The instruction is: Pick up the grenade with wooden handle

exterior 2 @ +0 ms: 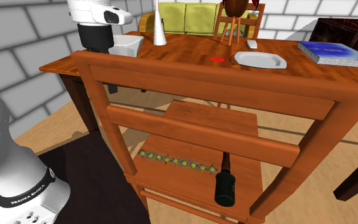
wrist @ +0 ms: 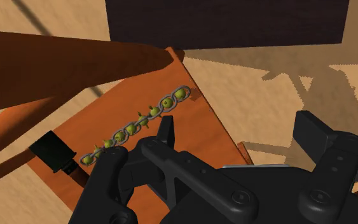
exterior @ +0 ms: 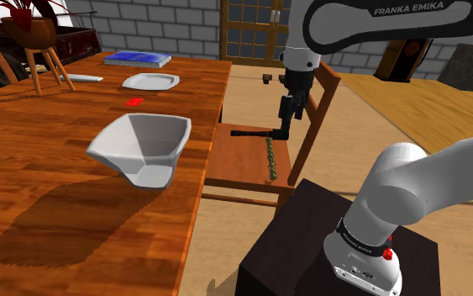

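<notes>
The gripper is hovering above a wooden chair, its 2 fingers spread and gripping nothing, while the dark-headed grenade is lying on the seat at 1 end of a green beaded chain.

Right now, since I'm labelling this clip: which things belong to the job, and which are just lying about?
Job: dark grenade on the chair seat; open pincer over the seat.
Lying about: green-beaded chain beside the grenade; white bowl, plate and blue book on the table.
</notes>
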Controlling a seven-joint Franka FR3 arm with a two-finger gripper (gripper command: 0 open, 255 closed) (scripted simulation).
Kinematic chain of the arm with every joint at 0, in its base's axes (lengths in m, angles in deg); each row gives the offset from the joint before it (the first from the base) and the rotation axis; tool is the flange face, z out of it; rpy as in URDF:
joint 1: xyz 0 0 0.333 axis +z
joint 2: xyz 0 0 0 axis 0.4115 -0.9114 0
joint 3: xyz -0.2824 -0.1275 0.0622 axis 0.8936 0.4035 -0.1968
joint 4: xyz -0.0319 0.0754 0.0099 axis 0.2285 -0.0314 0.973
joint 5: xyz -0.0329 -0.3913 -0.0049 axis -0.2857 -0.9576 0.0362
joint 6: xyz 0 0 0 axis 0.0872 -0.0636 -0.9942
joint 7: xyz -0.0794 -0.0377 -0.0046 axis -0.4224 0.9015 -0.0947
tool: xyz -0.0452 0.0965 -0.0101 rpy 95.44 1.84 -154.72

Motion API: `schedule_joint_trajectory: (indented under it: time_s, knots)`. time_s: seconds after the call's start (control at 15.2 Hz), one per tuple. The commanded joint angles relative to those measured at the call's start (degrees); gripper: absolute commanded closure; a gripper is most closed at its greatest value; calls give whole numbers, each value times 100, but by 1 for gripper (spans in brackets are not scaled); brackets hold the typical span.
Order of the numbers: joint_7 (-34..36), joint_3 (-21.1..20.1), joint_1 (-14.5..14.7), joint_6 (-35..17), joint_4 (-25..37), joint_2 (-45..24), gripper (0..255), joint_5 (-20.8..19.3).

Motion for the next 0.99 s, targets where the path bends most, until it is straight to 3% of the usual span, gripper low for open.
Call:
schedule_joint_trajectory:
  time_s: [0.0,0.53,0.92]
  knots:
    - [-360,222,-48,-356,-82,-229,0,-204]
    - [-1694,1089,-195,-1740,-96,-1392,0,-820]
    - [-2716,1689,-179,-2746,288,-2600,0,-938]
